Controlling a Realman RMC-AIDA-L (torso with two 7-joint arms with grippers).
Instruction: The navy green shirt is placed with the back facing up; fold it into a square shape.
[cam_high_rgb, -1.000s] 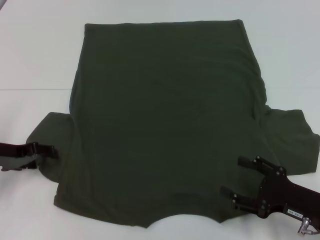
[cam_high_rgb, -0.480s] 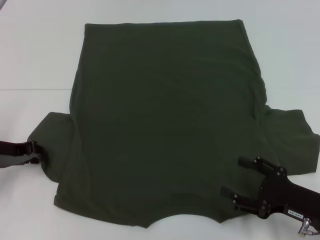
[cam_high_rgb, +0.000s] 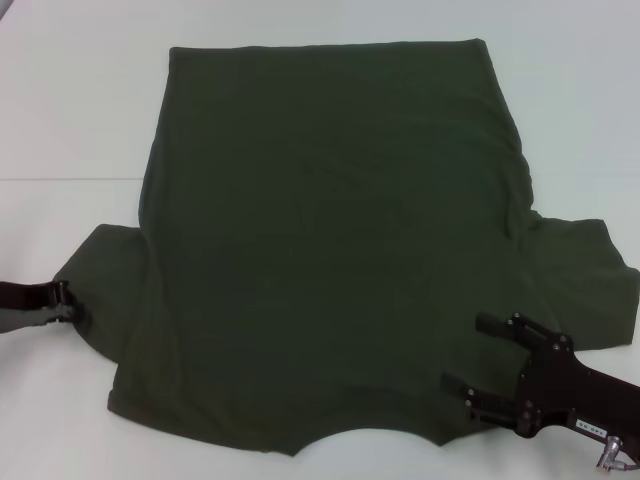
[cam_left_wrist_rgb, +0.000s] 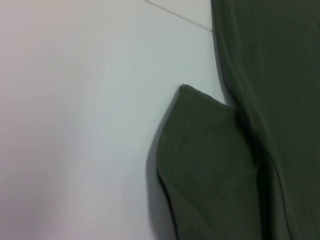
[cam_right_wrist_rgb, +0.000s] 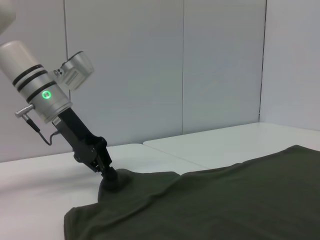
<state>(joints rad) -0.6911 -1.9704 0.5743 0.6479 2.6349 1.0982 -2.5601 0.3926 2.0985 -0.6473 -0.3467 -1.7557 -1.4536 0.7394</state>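
The navy green shirt (cam_high_rgb: 330, 230) lies flat on the white table (cam_high_rgb: 70, 120), plain side up, with its collar notch at the near edge. My left gripper (cam_high_rgb: 66, 304) is at the outer edge of the left sleeve (cam_left_wrist_rgb: 205, 160). The right wrist view shows that left gripper (cam_right_wrist_rgb: 111, 179) pointing down, its fingers together on the bunched sleeve cloth. My right gripper (cam_high_rgb: 463, 352) hovers open over the right shoulder of the shirt (cam_right_wrist_rgb: 240, 195), beside the collar, holding nothing. The right sleeve (cam_high_rgb: 585, 285) spreads outward past it.
A seam line (cam_high_rgb: 60, 179) crosses the table on the left. Pale wall panels (cam_right_wrist_rgb: 220, 65) stand beyond the table. White table surface shows on both sides of the shirt and beyond its hem.
My left gripper has closed on the sleeve's outer edge. The right gripper and the shirt have stayed still.
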